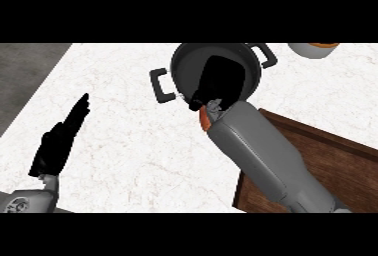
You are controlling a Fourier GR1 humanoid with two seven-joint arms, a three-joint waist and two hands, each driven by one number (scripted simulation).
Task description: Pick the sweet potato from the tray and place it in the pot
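Note:
The dark grey pot with two black handles stands at the counter's far middle. My right hand reaches over its near rim, back of the hand up, hiding much of the pot's inside. An orange sliver of the sweet potato shows under the wrist at the left side, just outside the pot's near rim; the hand is curled round it and hides the rest. The brown wooden tray lies at the lower right, partly under my right forearm. My left hand rests open at the left, fingers straight.
A white bowl with orange contents sits at the far right edge, just beyond the pot. The counter's left edge runs diagonally past my left hand, with dark floor beyond it.

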